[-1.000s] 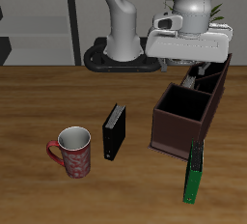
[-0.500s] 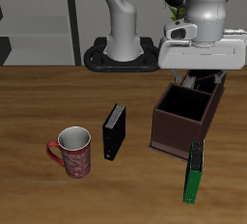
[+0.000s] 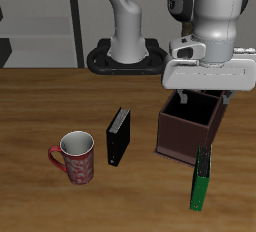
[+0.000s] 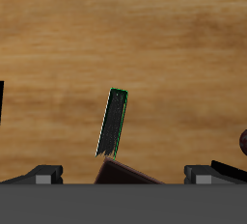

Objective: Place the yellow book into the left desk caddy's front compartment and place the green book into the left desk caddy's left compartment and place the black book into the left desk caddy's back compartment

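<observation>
Gripper [image 3: 200, 98] and wrist hang low over the left desk caddy [image 3: 187, 134], and the finger tips show below the arm's pale flange in the exterior view; the wrist view shows only two dark finger stubs set far apart with nothing between them, which suggests spread jaws, though I cannot tell for certain. The green book [image 3: 202, 179] stands on edge on the bare table [image 3: 60, 101], just beside the caddy's corner nearest the table's front edge; in the wrist view it [image 4: 112, 124] shows as a slim upright slab beyond the caddy's rim [image 4: 130, 175]. The black book [image 3: 118, 136] stands upright well apart from the caddy, with a red patterned mug [image 3: 76, 157] near it. The yellow book is not visible anywhere on the table; it may already sit inside the caddy under the arm, but that is hidden. By that reading, the yellow book's step is finishing or done, and the green book is probably next. That calls for lifting clear of the caddy walls, moving toward the front edge above the green book, and closing across its thin faces without tipping it.
</observation>
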Controlling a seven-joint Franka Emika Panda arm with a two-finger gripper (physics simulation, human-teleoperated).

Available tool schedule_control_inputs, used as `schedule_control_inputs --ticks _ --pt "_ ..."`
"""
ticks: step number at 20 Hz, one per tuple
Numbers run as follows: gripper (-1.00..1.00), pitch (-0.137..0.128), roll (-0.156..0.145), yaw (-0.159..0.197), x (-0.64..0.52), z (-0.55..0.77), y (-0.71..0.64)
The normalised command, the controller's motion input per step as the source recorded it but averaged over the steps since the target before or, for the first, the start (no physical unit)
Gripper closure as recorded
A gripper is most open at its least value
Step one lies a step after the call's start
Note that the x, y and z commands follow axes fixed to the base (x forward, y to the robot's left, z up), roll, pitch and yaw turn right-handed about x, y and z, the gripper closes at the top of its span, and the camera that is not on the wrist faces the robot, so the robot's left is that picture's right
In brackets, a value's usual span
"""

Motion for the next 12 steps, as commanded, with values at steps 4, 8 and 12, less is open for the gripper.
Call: schedule_control_inputs --ticks 4,8,12 --pt "-1.00 0.031 -0.003 -0.030 0.28 -0.32 0.01" --pt "-1.00 0.027 -0.020 0.011 0.24 -0.34 -0.03" --pt "-1.00 0.041 -0.027 -0.028 0.19 -0.26 -0.12"
